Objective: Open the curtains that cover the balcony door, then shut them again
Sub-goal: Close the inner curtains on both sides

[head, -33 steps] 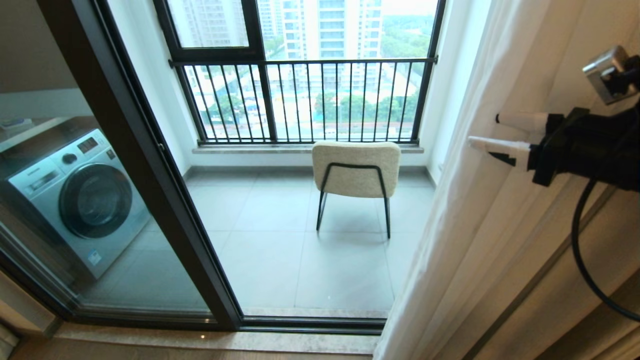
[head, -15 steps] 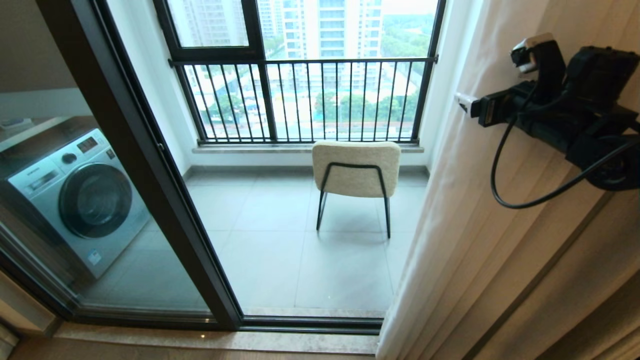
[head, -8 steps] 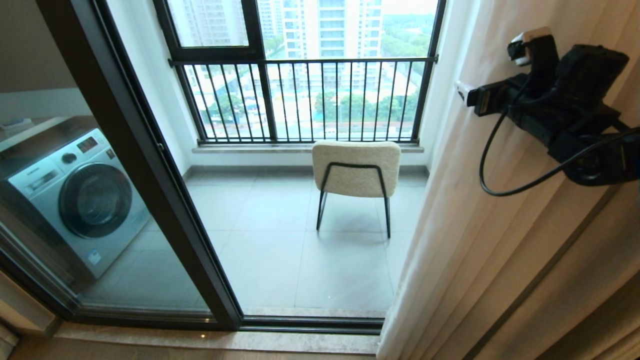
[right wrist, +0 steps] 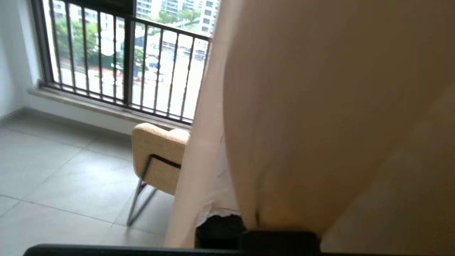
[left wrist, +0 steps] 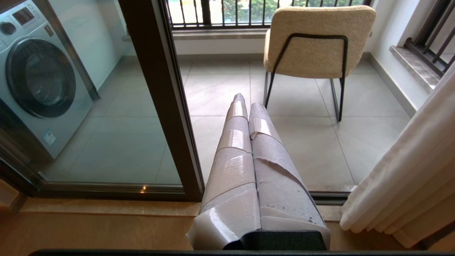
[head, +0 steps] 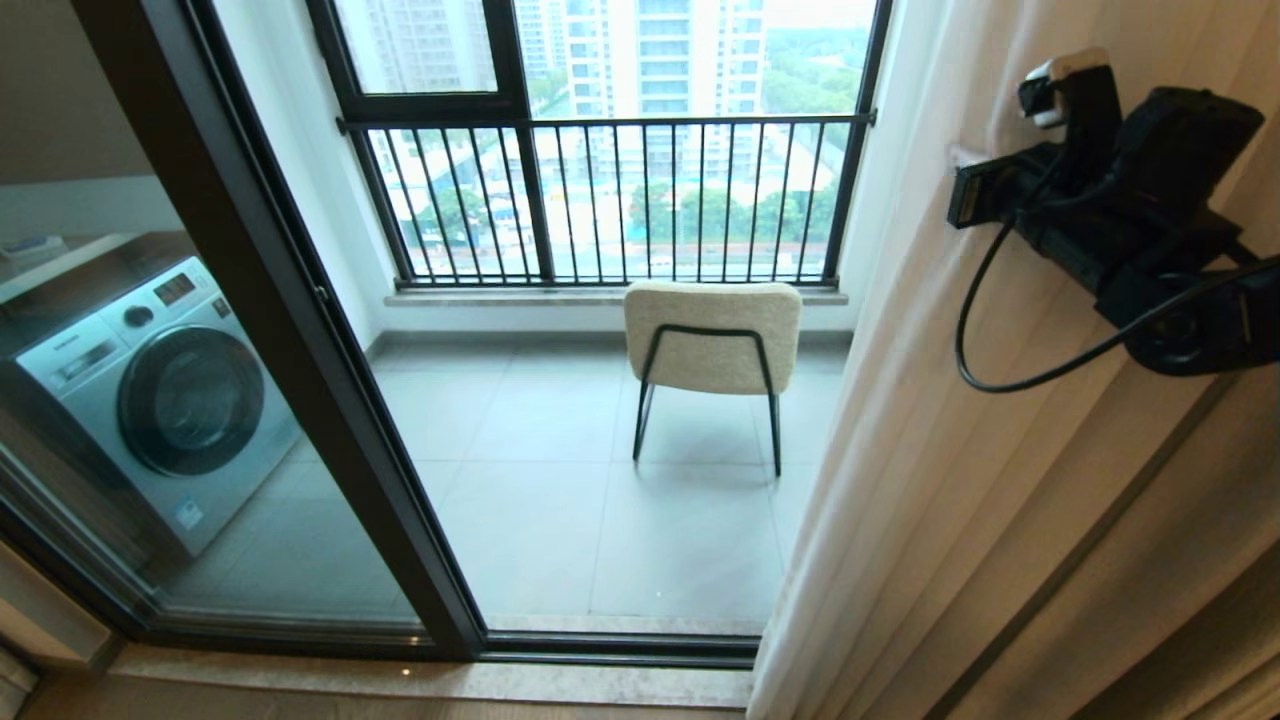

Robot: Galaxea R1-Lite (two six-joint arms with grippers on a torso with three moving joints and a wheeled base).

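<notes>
**Right pincer pinched into the curtain's free edge**

Head view: the right gripper (head: 962,180) sits high at the right of the scene, its tips buried in the leading edge of the curtains (head: 930,480) and pressed together on a fold of that cloth. The curtains hang bunched at the right, their long axis running top to floor, with the pincer meeting the cloth roughly crosswise from the right. The uncovered opening of the balcony door (head: 300,330) lies to the left of the pincer, so closing the curtains would, in my judgement, call for a leftward pull along the rail. The right arm is plainly the nearer one. The fabric is thin, pale cream, falling in soft vertical pleats; the door frame is dark, hard metal around smooth glass. Beyond it stand a boucle chair (head: 712,335) on thin black legs, a black-barred railing (head: 610,200), and a grey washing machine (head: 150,400) at the left behind glass.

Left wrist view: the left gripper (left wrist: 245,106) is parked low, its tape-wrapped fingers (left wrist: 231,156) closed against each other and holding nothing, well apart from the curtain hem at the right.

Right wrist view: translucent cloth fills most of the frame, draped close over the fingers, which it hides; the chair shows past its edge.
</notes>
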